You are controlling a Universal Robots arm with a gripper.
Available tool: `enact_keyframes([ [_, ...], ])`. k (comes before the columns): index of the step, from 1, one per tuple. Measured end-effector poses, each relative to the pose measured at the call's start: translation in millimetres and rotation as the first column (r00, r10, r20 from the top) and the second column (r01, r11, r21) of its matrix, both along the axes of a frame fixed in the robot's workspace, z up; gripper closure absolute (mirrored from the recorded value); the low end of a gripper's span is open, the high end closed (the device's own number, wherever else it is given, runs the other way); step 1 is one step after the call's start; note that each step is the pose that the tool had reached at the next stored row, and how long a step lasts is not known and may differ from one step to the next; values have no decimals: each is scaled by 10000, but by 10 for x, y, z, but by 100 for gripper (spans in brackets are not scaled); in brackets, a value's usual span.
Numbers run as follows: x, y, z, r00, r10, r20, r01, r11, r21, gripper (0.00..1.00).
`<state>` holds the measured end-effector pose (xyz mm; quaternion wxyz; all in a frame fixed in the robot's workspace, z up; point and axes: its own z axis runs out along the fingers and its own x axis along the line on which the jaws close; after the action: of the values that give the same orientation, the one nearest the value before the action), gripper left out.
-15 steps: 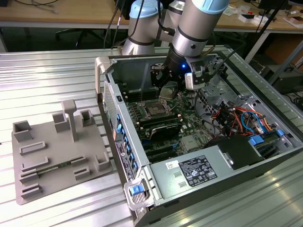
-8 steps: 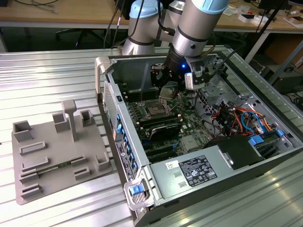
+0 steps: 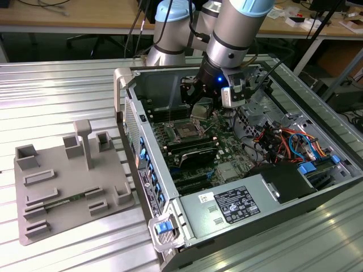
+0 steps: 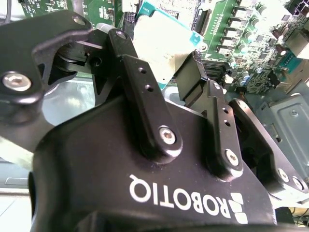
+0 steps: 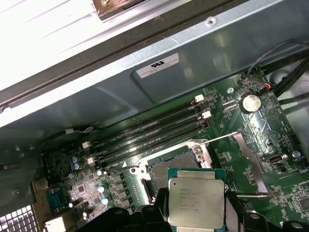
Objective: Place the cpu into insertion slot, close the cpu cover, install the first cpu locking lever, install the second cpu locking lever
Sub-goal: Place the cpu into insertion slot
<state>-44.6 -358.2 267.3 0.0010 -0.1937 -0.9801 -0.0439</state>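
Fingers point(image 4: 190, 79) clamped on the cpu point(image 5: 195, 203), arm point(image 3: 238, 28) tilted down above the insertion slot point(image 5: 166, 166).

The exterior view looks down from a distance over the whole computer case point(image 3: 129, 113), with the arm point(image 3: 238, 28) at upper centre. Both wrist views sit close above the motherboard point(image 5: 270, 145) point(image 4: 241, 29), sharing the cpu point(image 5: 195, 205) point(image 4: 159, 38).

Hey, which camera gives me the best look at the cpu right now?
The first wrist view: the cpu turns its silvery top to the camera, nearly whole. The second wrist view shows it at an angle, pinched in the hand. The exterior view shows a small silvery patch under the hand.
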Motion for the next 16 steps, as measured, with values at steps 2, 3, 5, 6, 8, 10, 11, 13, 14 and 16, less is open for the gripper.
enact_keyframes([
  [2,0,0,0,10000,-14,0,14,10000,0,45],
  [3,0,0,0,10000,-23,0,23,10000,0,45],
  [5,0,0,-1,10000,-33,0,33,10000,0,45],
  [6,0,0,-1,10000,-40,0,40,10000,0,45],
  [8,0,0,-1,10000,-53,1,53,10000,0,45],
  [10,0,0,-1,10000,-66,0,66,10000,0,45],
  [11,0,0,-1,10000,-71,0,71,10000,0,45],
  [13,0,0,-1,10000,-87,0,87,10000,0,45],
  [14,0,0,-1,10000,-95,0,95,10000,0,45],
  [16,0,0,-1,9999,-110,0,110,9999,0,45],
])
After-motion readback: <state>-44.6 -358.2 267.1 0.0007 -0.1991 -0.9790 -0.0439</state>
